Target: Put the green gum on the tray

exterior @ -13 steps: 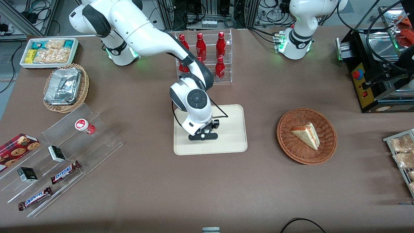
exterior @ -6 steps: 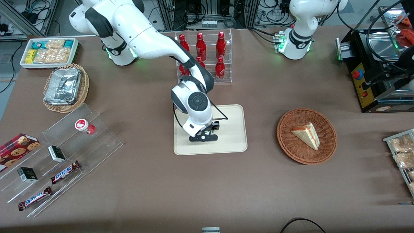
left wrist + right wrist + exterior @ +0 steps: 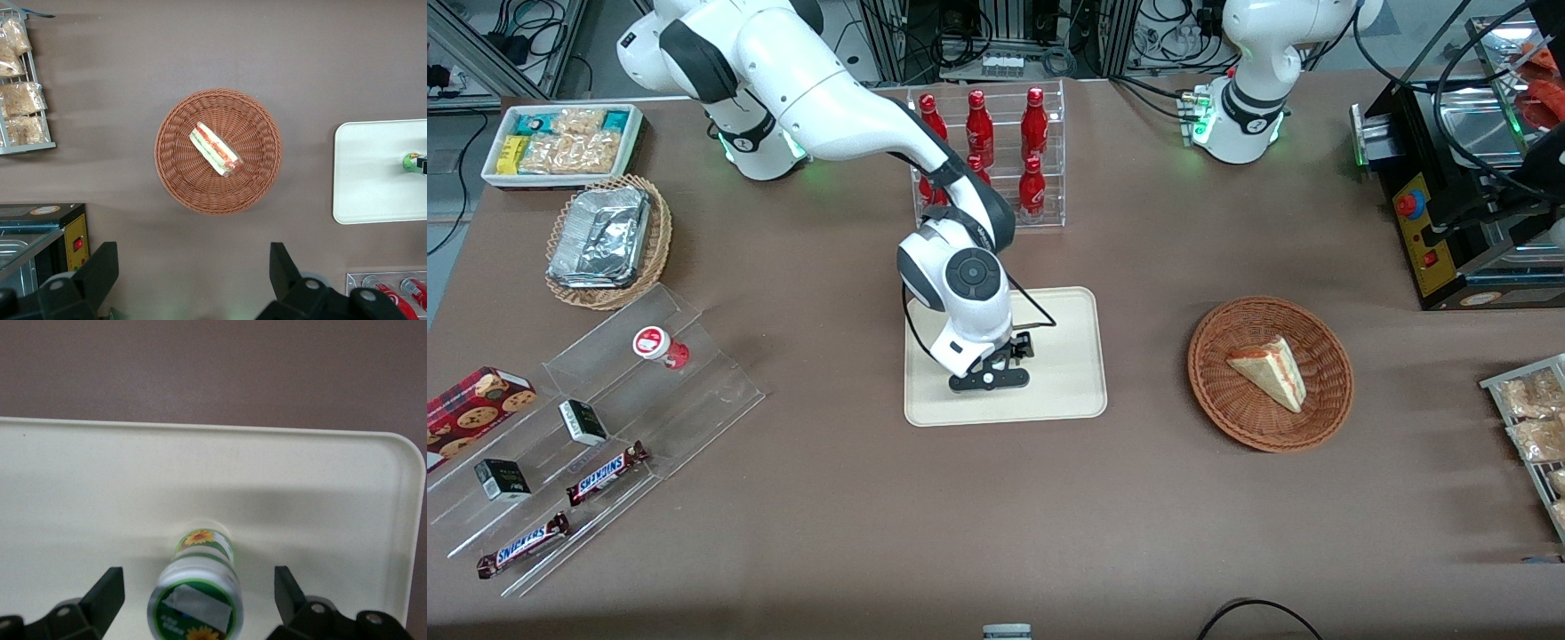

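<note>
Front view: brown table [image 3: 1156,498], cabled racks.

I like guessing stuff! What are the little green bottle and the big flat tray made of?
The green gum looks like smooth plastic: a shiny printed label with a sunflower and a glossy lid. It stands on the tray, which seems to be matte cream plastic, plain and even with a moulded rounded rim, though that is a guess. The gripper is open around the bottle, fingers apart from it.

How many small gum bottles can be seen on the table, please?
2. The green gum is on the tray, between the fingers of the open gripper. The red-lidded bottle stands on the clear stand toward the working arm's end. None seems hidden.
</note>
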Robot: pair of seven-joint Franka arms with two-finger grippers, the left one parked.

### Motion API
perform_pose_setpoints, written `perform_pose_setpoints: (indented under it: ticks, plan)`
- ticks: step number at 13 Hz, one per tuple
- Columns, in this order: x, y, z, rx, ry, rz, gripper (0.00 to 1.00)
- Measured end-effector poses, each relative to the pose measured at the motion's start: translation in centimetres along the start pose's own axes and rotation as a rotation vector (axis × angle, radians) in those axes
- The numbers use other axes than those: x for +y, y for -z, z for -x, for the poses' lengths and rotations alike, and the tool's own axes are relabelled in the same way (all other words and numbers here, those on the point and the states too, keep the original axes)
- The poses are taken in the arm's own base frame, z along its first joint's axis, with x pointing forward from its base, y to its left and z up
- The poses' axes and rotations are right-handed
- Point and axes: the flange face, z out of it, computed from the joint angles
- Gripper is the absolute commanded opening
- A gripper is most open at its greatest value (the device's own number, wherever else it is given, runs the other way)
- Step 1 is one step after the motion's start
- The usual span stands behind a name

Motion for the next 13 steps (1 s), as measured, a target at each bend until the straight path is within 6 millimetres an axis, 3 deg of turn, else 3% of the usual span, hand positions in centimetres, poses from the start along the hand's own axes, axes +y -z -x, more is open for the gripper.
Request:
perform_pose_setpoints:
  ticks: [1, 3, 5, 8, 13]
  plan:
    - [0.3, 0.9, -0.1, -0.007, 0.025, 0.007, 1.0]
    - [1.6, 4.7, -0.5, -0.036, 0.066, 0.025, 1.0]
    - [5.0, 9.1, -1.3, -0.065, 0.119, 0.035, 1.0]
    - [13.3, 12.6, -2.2, -0.09, 0.192, 0.027, 1.0]
    - [29.5, 17.1, -3.3, -0.157, 0.304, -0.001, 1.0]
